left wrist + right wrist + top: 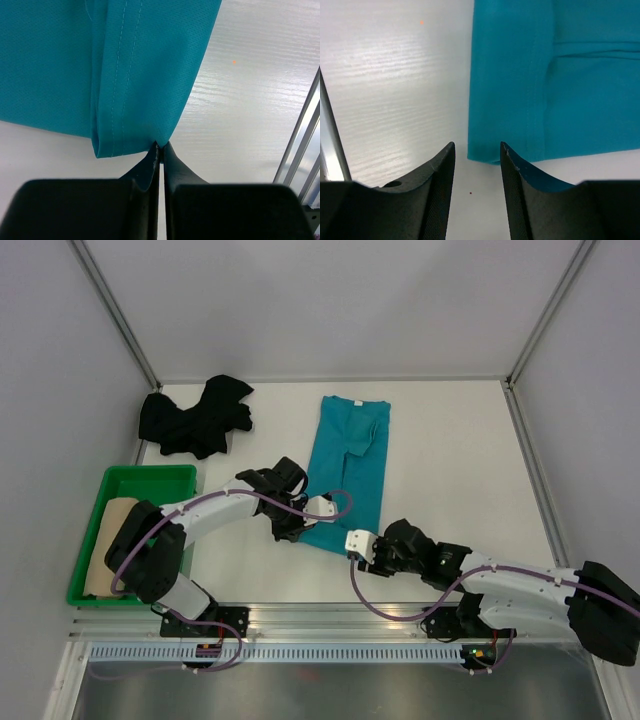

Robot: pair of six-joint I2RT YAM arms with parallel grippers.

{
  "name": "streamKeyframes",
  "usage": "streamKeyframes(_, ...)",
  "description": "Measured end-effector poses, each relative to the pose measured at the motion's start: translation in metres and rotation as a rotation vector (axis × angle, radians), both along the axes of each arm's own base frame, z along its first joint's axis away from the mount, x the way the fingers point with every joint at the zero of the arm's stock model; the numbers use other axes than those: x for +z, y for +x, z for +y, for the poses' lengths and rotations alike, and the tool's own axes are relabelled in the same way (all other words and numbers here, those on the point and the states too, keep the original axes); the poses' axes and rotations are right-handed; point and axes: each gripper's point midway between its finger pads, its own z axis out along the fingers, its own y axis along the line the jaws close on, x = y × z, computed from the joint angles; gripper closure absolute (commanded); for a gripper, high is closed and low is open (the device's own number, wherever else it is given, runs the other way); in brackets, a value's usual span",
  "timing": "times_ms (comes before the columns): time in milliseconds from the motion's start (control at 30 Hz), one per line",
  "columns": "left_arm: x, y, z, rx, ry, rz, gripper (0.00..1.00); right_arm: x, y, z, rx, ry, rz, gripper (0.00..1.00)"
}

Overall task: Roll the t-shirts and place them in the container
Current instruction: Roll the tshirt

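A teal t-shirt (350,455) lies folded into a long strip in the middle of the table. My left gripper (297,528) is at its near left corner, and in the left wrist view the jaws (161,145) are shut on the tip of the hem of the teal t-shirt (140,75). My right gripper (356,544) sits just short of the near right corner; its fingers (477,145) stand open, with the edge of the teal cloth (545,90) right ahead of them, not between them. A black t-shirt (195,418) lies crumpled at the back left. A tan rolled one (108,545) rests in the tray.
A green plastic tray (150,472) stands at the left edge of the table. White walls with metal posts close in the back and sides. A metal rail (330,618) runs along the near edge, behind both arm bases.
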Motion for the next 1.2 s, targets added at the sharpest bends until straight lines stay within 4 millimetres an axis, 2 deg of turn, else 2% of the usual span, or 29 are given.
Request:
streamKeyframes(167, 0.001, 0.001, 0.002, 0.019, -0.008, 0.015, 0.98, -0.029, 0.000, -0.010, 0.004, -0.144, -0.013, 0.51)
streamKeyframes(400, 0.001, -0.001, 0.002, 0.022, -0.010, 0.025, 0.98, -0.029, 0.016, -0.001, -0.035, -0.160, -0.051, 0.56)
streamKeyframes(833, 0.000, -0.004, 0.000, 0.035, -0.019, 0.061, 0.98, -0.029, 0.014, 0.002, -0.018, -0.183, -0.034, 0.50)
streamKeyframes(900, 0.000, -0.004, 0.000, 0.039, -0.021, 0.062, 0.98, -0.030, 0.014, 0.004, -0.012, -0.186, -0.032, 0.55)
streamKeyframes(1000, 0.000, -0.003, 0.001, 0.046, -0.025, 0.066, 0.98, -0.032, 0.015, 0.008, -0.009, -0.202, -0.021, 0.83)
streamKeyframes(1033, 0.000, -0.002, 0.002, 0.049, -0.025, 0.067, 0.98, -0.033, 0.016, 0.009, -0.011, -0.208, -0.020, 0.97)
streamKeyframes(1067, 0.000, -0.002, 0.002, 0.051, -0.026, 0.068, 0.98, -0.033, 0.015, 0.009, -0.011, -0.219, -0.012, 1.00)
streamKeyframes(1200, 0.000, -0.006, 0.002, 0.049, -0.029, 0.084, 0.98, -0.032, 0.008, 0.002, 0.003, -0.240, 0.016, 1.00)
